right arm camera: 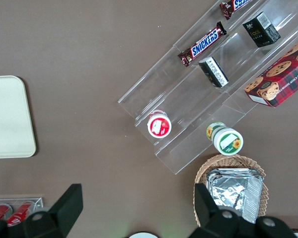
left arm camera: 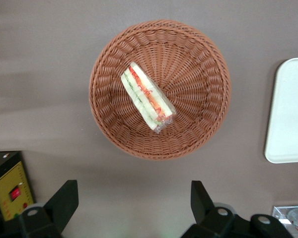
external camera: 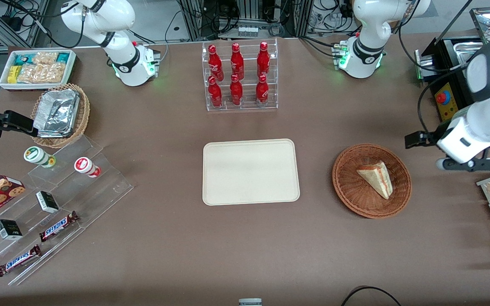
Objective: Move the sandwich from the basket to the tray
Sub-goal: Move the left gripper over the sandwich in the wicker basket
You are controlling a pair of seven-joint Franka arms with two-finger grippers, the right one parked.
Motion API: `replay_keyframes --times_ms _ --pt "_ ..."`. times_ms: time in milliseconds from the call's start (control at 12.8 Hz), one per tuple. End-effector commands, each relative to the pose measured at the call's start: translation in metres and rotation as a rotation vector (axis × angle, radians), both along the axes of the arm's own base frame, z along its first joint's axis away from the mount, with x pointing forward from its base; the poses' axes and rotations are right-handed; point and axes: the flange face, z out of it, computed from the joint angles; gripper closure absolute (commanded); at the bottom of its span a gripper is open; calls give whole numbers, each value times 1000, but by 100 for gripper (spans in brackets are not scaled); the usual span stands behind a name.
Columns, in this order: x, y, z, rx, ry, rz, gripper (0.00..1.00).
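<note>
Sandwich [left arm camera: 147, 96], a small triangular wedge of pale bread with red, white and green filling in clear wrap, lies on its side in the round reddish-brown wicker basket [left arm camera: 109, 59], near its middle in the front view, with the cream rectangular tray [external camera: 251, 171] bare at the basket's 9 o'clock. Left arm's black two-finger gripper [left arm camera: 130, 198] hangs above the table beside the basket, spread wide, holding nothing. Likely light, soft, crushable and slippery in wrap; pinch gently across the flat bread faces mid-wedge.

On the table stood one tray [external camera: 251, 171], one basket [external camera: 347, 187] with one sandwich [external camera: 376, 178], six red bottles [external camera: 237, 74] in one rack, two chocolate bars [external camera: 58, 226], and one open gripper [left arm camera: 134, 201] above the table beside the basket.
</note>
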Motion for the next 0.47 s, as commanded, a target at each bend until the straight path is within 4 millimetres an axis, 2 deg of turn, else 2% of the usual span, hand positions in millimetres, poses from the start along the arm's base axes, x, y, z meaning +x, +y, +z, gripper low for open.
replay_keyframes --times_ms 0,156,312,390 --pt "-1 2 -34 -11 4 -6 0" --pt "3 -1 -56 -7 -8 0 0" --pt "-3 -1 -81 2 -22 15 0" --pt "-5 -2 -88 7 -28 50 0"
